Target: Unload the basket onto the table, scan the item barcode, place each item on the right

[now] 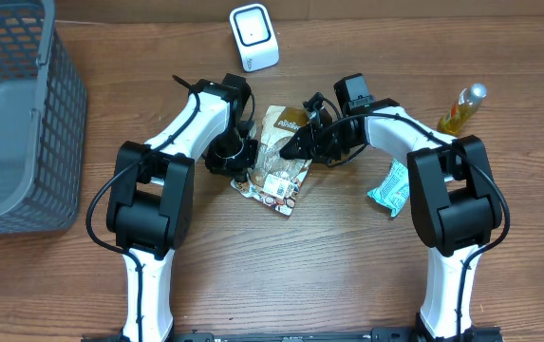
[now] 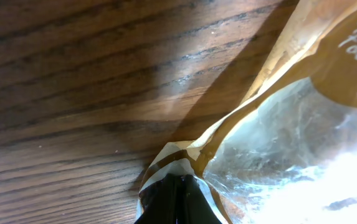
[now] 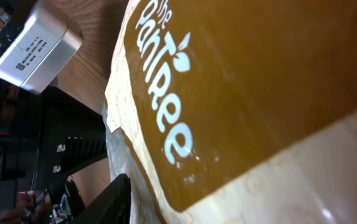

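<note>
White lettering "the Pantree" runs sideways down the brown pouch (image 3: 259, 81), mid-frame in the right wrist view. In the left wrist view's upper right corner, the pouch shows "Foo", cut off. The label (image 3: 33, 48) on the silver box (image 3: 57, 34), upper left, is unreadable.

Overhead is evenly lit and sharp; both wrist views are mostly sharp, with glare on the pouch (image 2: 303, 155).

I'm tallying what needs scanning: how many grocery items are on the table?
3: a brown pouch between the left arm and right arm, a teal packet by the right arm, a bottle at the far right. The arms may hide more.
</note>
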Controlling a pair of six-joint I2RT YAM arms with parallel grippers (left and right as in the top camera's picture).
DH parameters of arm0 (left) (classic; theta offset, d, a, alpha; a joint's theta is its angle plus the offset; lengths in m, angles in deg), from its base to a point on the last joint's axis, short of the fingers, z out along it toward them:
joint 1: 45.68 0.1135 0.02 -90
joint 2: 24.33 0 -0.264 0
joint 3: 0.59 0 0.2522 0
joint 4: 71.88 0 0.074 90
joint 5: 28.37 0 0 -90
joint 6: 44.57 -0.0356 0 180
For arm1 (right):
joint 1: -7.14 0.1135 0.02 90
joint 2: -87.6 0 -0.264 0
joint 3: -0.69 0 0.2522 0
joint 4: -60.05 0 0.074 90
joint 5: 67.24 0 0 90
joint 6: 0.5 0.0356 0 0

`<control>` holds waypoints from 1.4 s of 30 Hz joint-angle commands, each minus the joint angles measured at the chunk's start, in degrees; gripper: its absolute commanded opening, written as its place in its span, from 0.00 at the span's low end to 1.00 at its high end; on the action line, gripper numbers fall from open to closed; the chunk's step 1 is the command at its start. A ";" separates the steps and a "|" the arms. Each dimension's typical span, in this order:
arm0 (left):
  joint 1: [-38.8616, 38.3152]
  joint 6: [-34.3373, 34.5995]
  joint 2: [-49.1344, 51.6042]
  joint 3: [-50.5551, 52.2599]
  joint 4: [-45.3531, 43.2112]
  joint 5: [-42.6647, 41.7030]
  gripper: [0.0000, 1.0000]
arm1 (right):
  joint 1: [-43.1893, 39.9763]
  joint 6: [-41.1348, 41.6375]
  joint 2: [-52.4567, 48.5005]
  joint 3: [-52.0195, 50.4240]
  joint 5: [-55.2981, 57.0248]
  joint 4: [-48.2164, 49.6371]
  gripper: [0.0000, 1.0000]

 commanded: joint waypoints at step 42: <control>15.72 -0.07 1.49 -29.79 14.58 4.35 0.31 | 0.33 -3.89 12.66 -0.37 2.34 -5.22 0.10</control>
